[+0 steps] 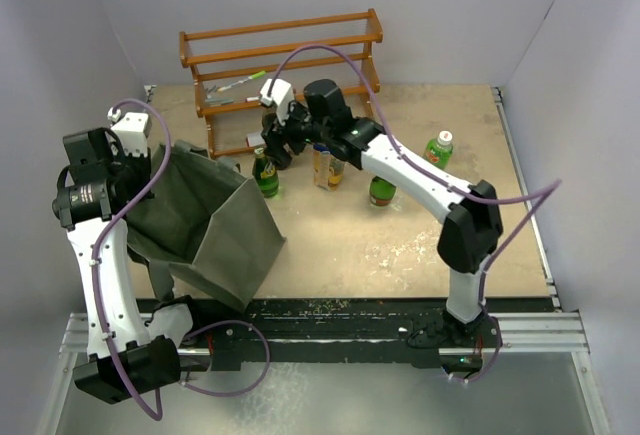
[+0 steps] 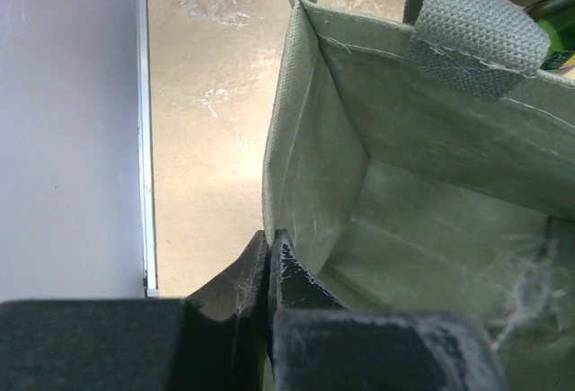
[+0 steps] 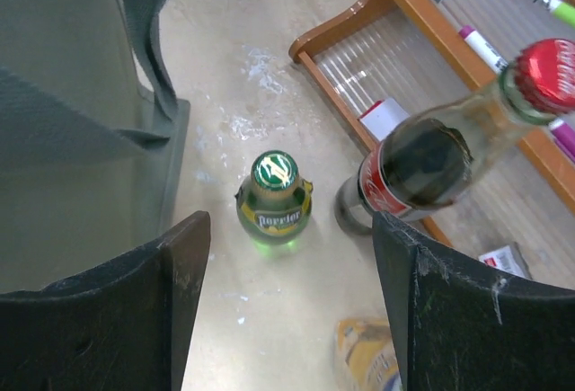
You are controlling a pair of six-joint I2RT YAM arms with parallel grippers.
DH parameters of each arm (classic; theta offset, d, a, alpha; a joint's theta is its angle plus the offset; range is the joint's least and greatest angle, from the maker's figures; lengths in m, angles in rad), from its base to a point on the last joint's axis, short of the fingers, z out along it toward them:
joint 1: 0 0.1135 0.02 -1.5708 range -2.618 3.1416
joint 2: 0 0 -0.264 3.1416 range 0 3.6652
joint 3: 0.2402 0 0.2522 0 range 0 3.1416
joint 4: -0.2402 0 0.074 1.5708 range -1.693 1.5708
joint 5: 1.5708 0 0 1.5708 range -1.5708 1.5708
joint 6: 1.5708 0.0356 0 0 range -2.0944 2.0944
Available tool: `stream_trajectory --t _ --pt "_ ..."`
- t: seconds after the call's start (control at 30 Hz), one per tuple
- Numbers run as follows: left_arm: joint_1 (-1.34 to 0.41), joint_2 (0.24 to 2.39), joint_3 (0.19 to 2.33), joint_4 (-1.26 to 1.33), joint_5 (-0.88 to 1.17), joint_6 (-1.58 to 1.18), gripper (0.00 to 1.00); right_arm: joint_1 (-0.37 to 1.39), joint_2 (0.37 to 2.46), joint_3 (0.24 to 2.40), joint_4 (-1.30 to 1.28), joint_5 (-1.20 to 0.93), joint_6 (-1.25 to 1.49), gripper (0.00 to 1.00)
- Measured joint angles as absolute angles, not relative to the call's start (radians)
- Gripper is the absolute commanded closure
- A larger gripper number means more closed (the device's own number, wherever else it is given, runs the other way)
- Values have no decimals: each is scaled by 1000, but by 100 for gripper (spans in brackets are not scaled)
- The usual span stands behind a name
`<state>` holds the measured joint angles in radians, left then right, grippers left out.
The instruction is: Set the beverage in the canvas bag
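Observation:
The dark grey-green canvas bag [image 1: 215, 227] stands open at the left of the table. My left gripper [image 2: 269, 240] is shut on the bag's near rim [image 2: 286, 148], holding the mouth open; one loop handle [image 2: 474, 33] shows on the far wall. A green Perrier beverage bottle [image 3: 274, 200] stands upright on the table just right of the bag [image 3: 72, 94]. My right gripper [image 3: 289, 226] hovers above and behind it, open, with both fingers wide of the bottle and nothing between them. In the top view this gripper [image 1: 273, 145] sits just behind the green bottle [image 1: 265, 177].
A cola bottle [image 3: 422, 162] with a red cap stands close right of the Perrier, by the wooden rack [image 1: 280, 60]. A yellow-labelled bottle [image 1: 328, 167], a green bottle [image 1: 382, 193] and a white-capped green bottle [image 1: 438, 148] stand further right. White walls enclose the table.

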<state>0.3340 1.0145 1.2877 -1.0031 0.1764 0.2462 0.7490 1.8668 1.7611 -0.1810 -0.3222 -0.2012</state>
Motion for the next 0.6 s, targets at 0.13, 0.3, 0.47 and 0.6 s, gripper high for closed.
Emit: stream_trajectory --t 0.13,0.3,0.47,0.6 --pt "334 1013 1288 -1003 189 246 100 775 1965 1828 -182 -282 -186 26" --pt "334 1007 1287 -1005 206 246 100 791 2061 1898 -196 -255 -173 28" --pt "334 1002 1287 -1010 220 246 100 797 2126 1955 -202 -249 -159 34" --pt "334 999 1288 -1011 224 246 99 799 2164 1987 -208 -249 -148 42"
